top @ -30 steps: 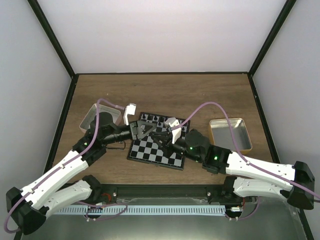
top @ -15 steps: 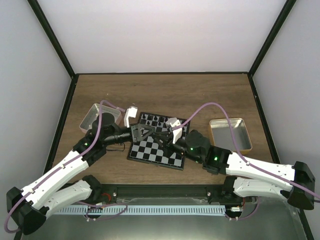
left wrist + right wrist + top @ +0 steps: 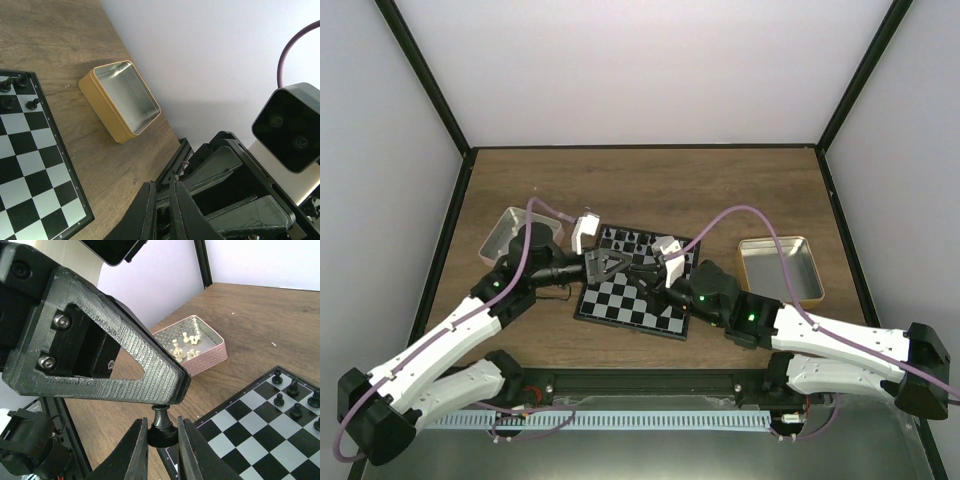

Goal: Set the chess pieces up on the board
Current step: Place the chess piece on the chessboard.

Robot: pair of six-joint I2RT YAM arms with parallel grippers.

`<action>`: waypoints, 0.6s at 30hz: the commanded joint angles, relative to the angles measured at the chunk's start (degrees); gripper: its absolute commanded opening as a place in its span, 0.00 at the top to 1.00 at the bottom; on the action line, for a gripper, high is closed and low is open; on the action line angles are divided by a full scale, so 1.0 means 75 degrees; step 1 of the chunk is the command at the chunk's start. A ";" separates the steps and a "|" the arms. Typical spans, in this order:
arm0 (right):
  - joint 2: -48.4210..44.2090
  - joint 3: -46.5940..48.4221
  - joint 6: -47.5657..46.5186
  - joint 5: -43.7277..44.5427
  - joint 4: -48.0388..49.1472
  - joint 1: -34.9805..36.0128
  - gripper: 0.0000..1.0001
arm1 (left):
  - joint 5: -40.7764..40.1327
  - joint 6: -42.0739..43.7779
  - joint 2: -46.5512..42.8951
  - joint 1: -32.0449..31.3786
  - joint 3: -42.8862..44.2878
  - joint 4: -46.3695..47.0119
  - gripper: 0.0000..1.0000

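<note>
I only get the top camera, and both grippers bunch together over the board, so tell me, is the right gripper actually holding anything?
Observer: Yes. The right wrist view shows the right gripper shut on a black piece, with the base pinched between its fingers.
Operator: And the left one, is it on that same piece?
Observer: From the same view, a finger of the left gripper appears to rest right on top of the piece's head. I can't tell whether that gripper is clamping it.
</note>
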 commanded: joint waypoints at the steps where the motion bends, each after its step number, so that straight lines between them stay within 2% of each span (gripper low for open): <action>1: 0.0033 0.0069 0.0002 0.0154 0.0323 0.0031 0.89 | 0.0663 0.0212 0.0103 -0.0082 0.0067 0.0099 0.96; 4: 0.0055 0.0107 0.0056 0.0211 0.0245 0.0033 0.83 | 0.0438 0.0293 0.0075 -0.0082 0.0073 0.0097 0.96; 8: 0.0091 0.0115 0.0207 0.0355 -0.0023 0.0033 0.58 | -0.0294 0.0465 -0.0010 -0.0079 0.0124 -0.0170 0.96; 11: 0.0038 0.0014 0.0389 0.0553 -0.0234 0.0034 0.37 | -0.1535 0.0875 -0.0054 -0.0080 0.0275 -0.0799 0.96; 12: -0.0008 -0.0057 0.0474 0.0611 -0.0285 0.0031 0.33 | -0.1991 0.0979 -0.0059 -0.0083 0.0329 -0.1012 0.96; 14: -0.0149 -0.0240 0.0618 0.0708 -0.0316 0.0033 0.27 | -0.2904 0.1121 -0.0081 -0.0081 0.0371 -0.1342 0.96; 18: -0.0483 -0.0529 0.1010 0.1127 -0.0423 0.0034 0.24 | -0.4295 0.1452 -0.0058 -0.0086 0.0281 -0.1577 0.96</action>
